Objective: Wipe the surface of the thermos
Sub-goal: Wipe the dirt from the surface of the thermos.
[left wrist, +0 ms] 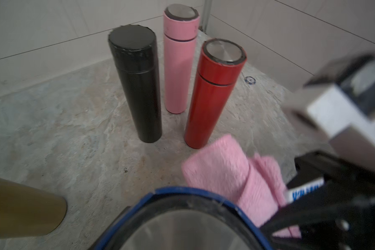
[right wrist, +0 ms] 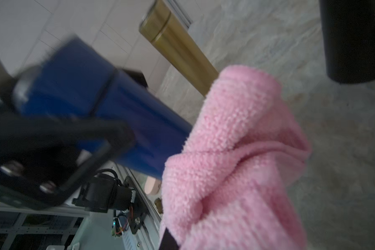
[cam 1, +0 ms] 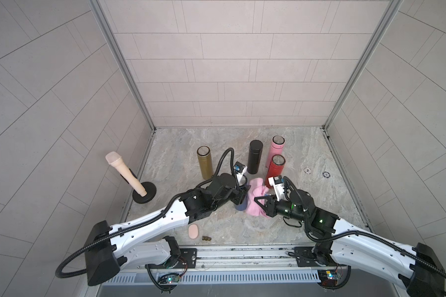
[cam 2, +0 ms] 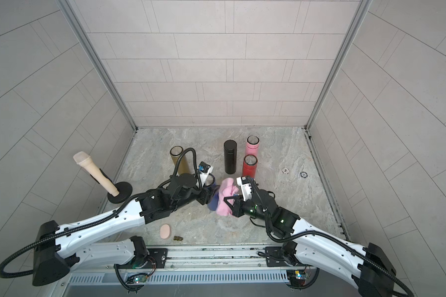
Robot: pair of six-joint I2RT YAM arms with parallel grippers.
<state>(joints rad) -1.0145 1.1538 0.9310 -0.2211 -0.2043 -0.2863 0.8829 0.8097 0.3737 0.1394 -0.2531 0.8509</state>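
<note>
Left fingers (right wrist: 115, 131) are clenched round the blue thermos (right wrist: 100, 101), on the body just under the cap seam. The thermos is mid-worktop (cam 1: 178, 159), nearer the robot than the black thermos (cam 1: 254, 159). It is upright, long axis vertical, parallel to the gold thermos (right wrist: 180, 49). Can't tell if its base touches the worktop, as arm and cloth hide it.

Right fingers (cam 2: 229, 200) are clenched on the pink cloth (cam 1: 255, 191), a bunched wad.

Key relation: the cloth lies on the thermos's right side, touching the lower body, between the thermos wall and the right fingers. So the right arm wipes and the left only holds.

Judgement: wipe under way. The stroke should run along the long axis, up toward the left fingers, or round the wall. Only the right-facing side looks covered, so the far side needs a turn. Risk: the cloth snags on the left fingers.
</note>
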